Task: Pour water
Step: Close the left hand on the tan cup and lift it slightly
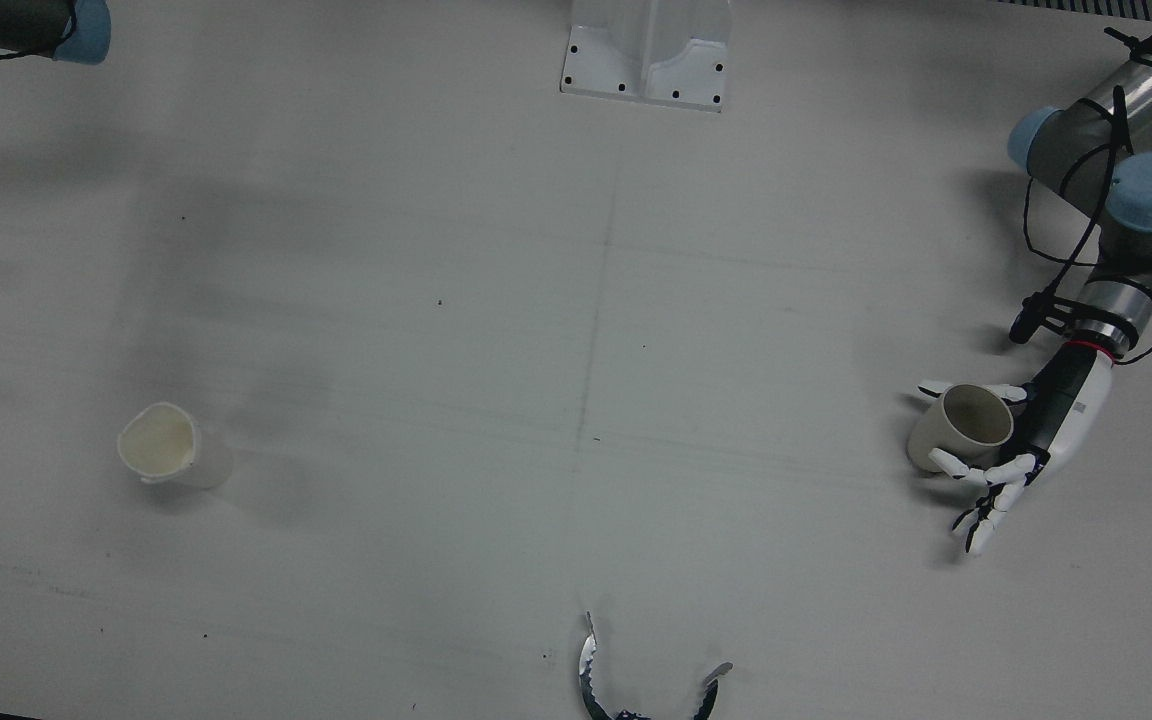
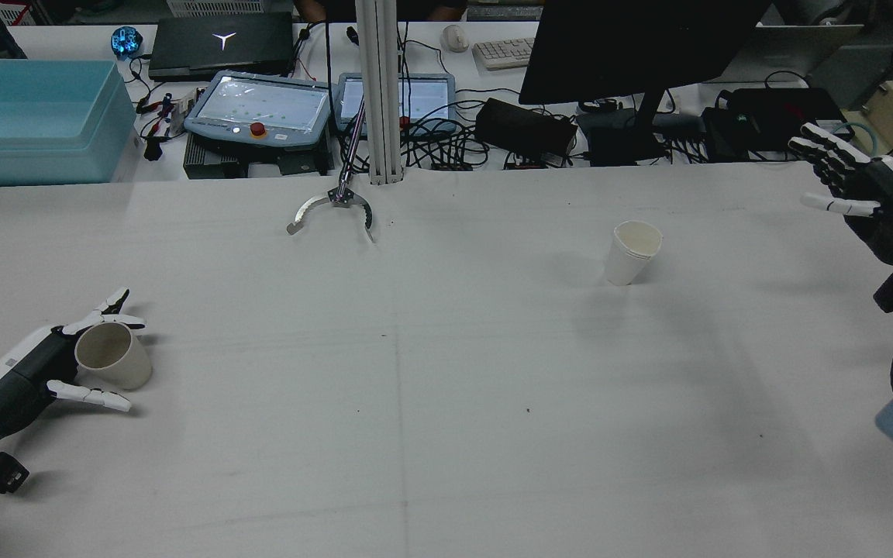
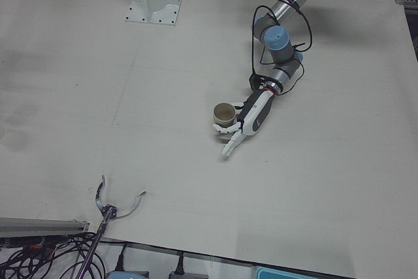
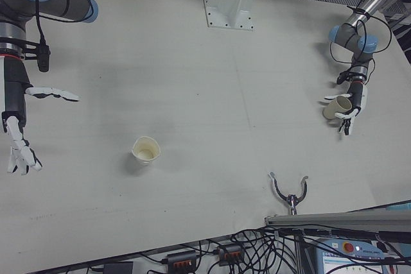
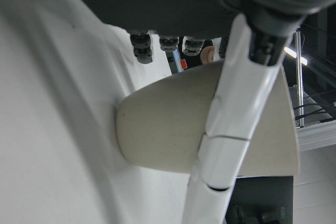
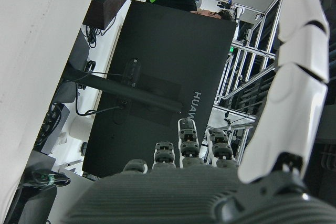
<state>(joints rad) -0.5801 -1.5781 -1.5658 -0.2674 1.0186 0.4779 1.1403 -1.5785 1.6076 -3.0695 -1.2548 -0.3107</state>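
The left hand lies low on the table with a beige paper cup set in its palm. The cup stands upright, mouth up, its base on the table surface. One white finger reaches along the near side of the cup and others spread past its far side; in the left hand view a finger crosses the cup's wall and seems to touch it. Whether the hand truly grips the cup or only brackets it cannot be told from these views. The front view shows the cup open at the top, and its inside is too dim to tell if it holds water.

Far across the table from that hand, toward the right arm's half, a second white paper cup stands upright and alone, with nothing touching it. Its rim looks a little dented in the front view.

The right hand is raised off the table, well apart from the white cup and beyond it toward the table's edge. Its fingers are spread wide and it holds nothing; the right-front view shows it with fingers fanned

Past both hands, at the table's far edge, a curved metal claw sits on the end of a rod by a vertical post
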